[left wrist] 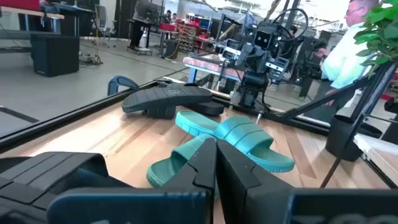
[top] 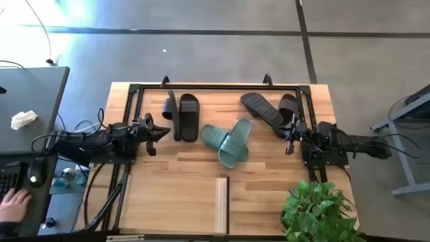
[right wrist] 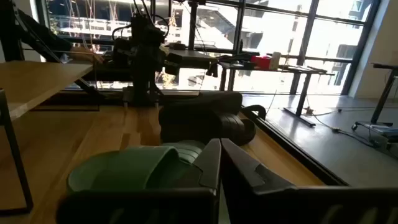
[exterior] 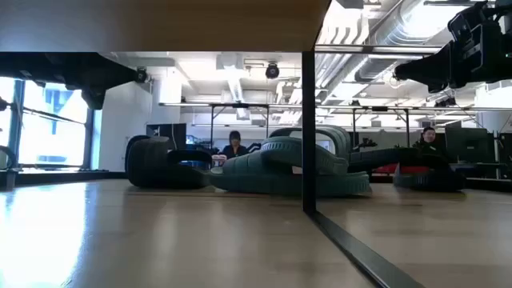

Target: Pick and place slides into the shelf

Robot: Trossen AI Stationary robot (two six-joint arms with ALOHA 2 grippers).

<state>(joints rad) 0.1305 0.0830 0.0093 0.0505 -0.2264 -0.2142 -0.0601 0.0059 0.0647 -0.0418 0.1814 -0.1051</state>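
Note:
Several slides lie sole-down on the wood beyond the shelf. A black pair (top: 181, 114) sits far left, one slide standing on its edge. The sage-green pair (top: 227, 142) lies overlapped in the middle, also seen in the left wrist view (left wrist: 230, 140). A second black pair (top: 269, 111) lies far right. The shelf's top board (top: 195, 195) with its pale strip fills the near side. My left gripper (top: 163, 132) (left wrist: 216, 163) hovers shut beside the left black pair. My right gripper (top: 290, 138) (right wrist: 219, 163) hovers shut beside the right black pair.
A dark metal frame (top: 215, 87) runs around the far and side edges. A potted plant (top: 319, 212) stands at the near right corner. A grey desk (top: 27, 114) with a person's hand (top: 13, 200) lies off the left side. People sit in the room behind.

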